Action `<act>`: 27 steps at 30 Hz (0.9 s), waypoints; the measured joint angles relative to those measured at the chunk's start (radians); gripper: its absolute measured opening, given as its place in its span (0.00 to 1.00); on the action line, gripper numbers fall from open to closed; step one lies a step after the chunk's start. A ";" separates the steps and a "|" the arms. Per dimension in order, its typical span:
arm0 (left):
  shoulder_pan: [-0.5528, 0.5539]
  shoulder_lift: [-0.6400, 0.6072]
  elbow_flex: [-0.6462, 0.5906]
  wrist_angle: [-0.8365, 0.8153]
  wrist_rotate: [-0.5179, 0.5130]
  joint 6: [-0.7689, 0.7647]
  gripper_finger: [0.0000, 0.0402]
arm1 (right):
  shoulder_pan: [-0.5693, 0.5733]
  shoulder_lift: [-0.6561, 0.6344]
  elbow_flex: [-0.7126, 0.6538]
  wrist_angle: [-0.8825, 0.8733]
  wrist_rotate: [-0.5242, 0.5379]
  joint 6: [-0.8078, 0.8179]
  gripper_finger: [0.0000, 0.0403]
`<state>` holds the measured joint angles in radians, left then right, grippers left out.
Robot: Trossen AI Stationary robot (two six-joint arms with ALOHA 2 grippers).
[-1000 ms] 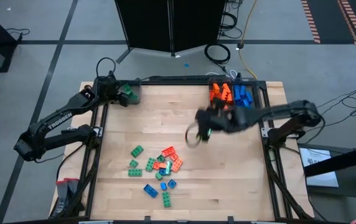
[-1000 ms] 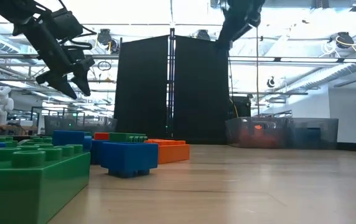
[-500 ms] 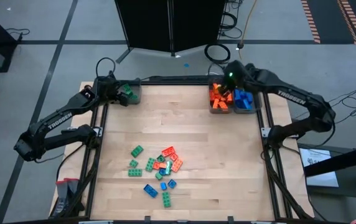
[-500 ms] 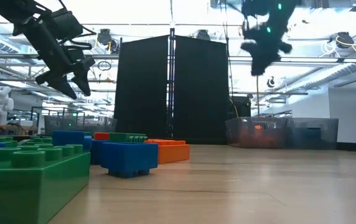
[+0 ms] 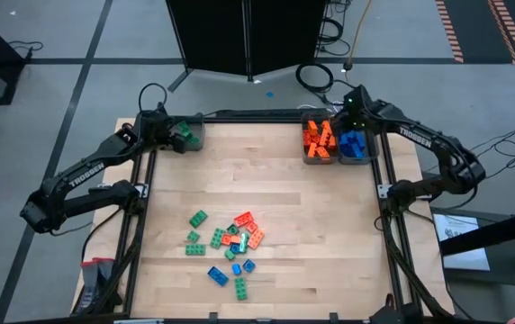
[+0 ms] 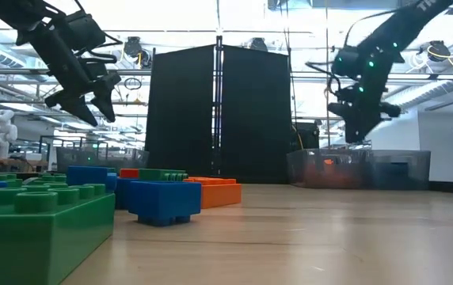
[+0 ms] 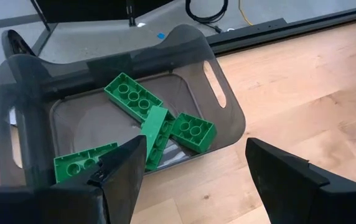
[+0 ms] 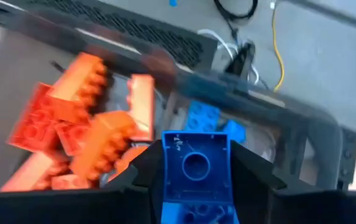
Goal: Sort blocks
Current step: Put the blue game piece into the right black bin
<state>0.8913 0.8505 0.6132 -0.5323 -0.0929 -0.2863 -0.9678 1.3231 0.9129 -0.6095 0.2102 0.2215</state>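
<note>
**Right gripper above the far bins**

Right gripper [image 8: 195,171] clamps a blue block [image 8: 196,163], visible only in its wrist view, above the blue bin [image 5: 355,146]. Left gripper [image 7: 193,171], fingers spread and empty, hovers over green blocks [image 7: 156,121]. Unsorted blocks [image 5: 226,243] lie on the near part of the tabletop [image 5: 329,252], left of centre.

Swung from above the middle of the worktop [image 5: 329,234] to the far right corner; right gripper [image 5: 355,115] now over the blue bin [image 5: 354,146], beside the orange bin [image 5: 317,144], fingers [image 8: 246,171] clamped on a blue block [image 8: 196,171]
</note>
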 joint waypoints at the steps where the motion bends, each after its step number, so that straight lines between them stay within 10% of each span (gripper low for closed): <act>1: 0.000 0.000 0.000 0.000 -0.009 0.000 0.69 | -0.017 0.000 -0.015 0.013 -0.009 -0.001 0.30; 18: 0.000 0.000 0.000 0.001 -0.117 -0.047 0.69 | -0.088 0.085 -0.059 0.144 -0.050 0.098 0.31; 27: 0.000 0.000 0.000 0.001 -0.118 -0.047 0.69 | -0.091 0.137 -0.059 0.144 -0.049 0.160 0.51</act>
<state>0.8916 0.8505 0.6132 -0.5316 -0.2108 -0.3328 -1.0588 1.4597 0.8539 -0.4660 0.1608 0.3813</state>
